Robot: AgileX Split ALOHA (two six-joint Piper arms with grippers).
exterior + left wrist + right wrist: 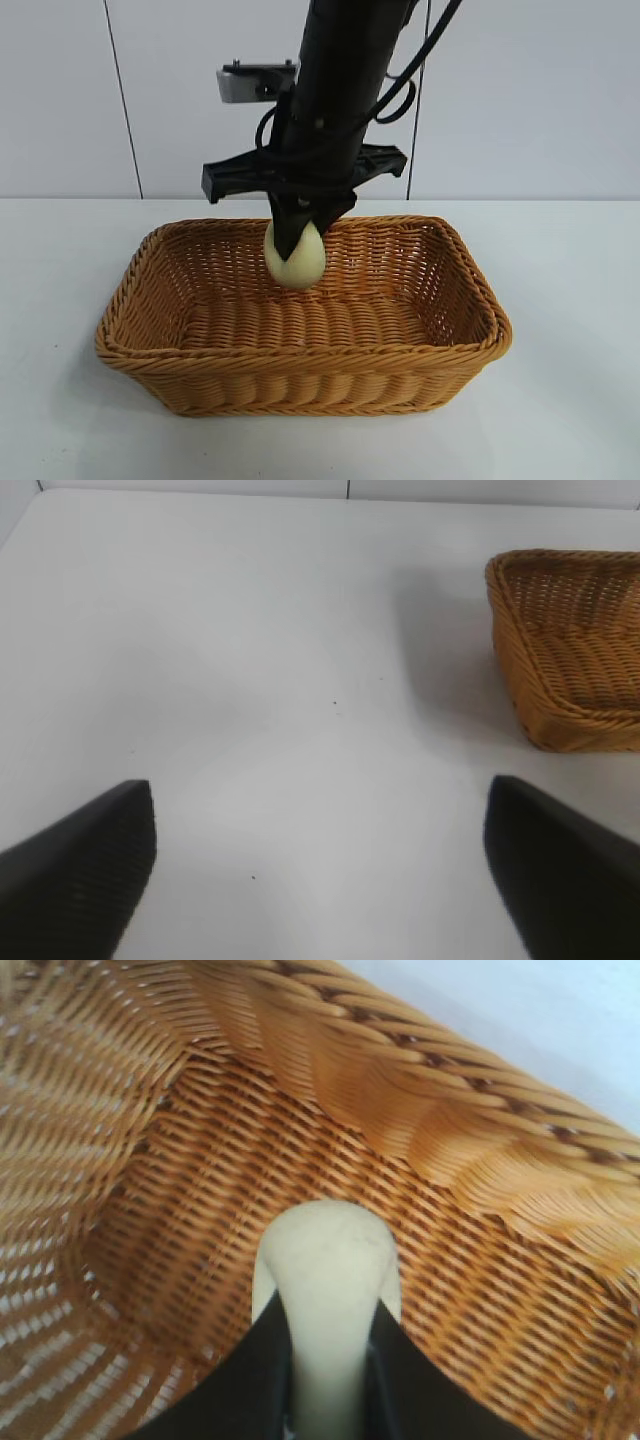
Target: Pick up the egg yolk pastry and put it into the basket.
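Exterior view: right pincer (297,240) grips egg yolk pastry (296,262) inside basket (300,385) rim.

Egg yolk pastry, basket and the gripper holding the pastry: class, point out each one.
egg yolk pastry (298,265): exterior view, its pale lower front.
basket (300,358): exterior view, near rim's braid.
right gripper (327,1380): right wrist view, between its fingertips, clamped on the pastry.
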